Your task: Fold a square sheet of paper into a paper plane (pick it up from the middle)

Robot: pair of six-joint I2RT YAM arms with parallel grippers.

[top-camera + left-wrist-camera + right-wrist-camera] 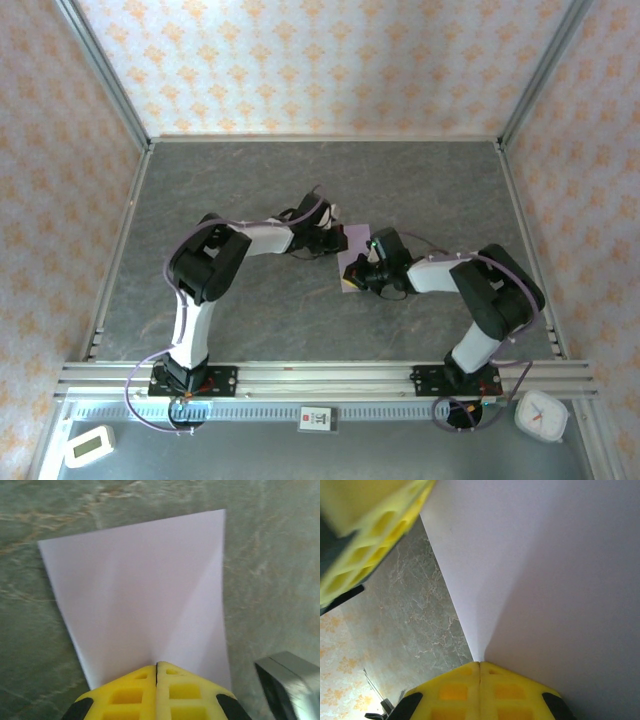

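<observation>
The square sheet of paper (356,238) is lavender and sits at mid-table between both arms. My left gripper (335,240) meets it from the left, my right gripper (366,268) from the right. In the left wrist view the sheet (145,590) fans out from my shut left gripper (157,663), and soft creases run to the tips. In the right wrist view the sheet (545,570) rises as a bent wall from my shut right gripper (480,662). The left gripper's yellow fingers (370,535) are at the upper left. No paper plane shape shows.
The grey marbled table (250,180) is walled by aluminium rails and patterned panels. On the near ledge lie a white timer (88,446), a small label card (316,418) and a white clock (541,414). A grey metal part (290,680) is at the lower right.
</observation>
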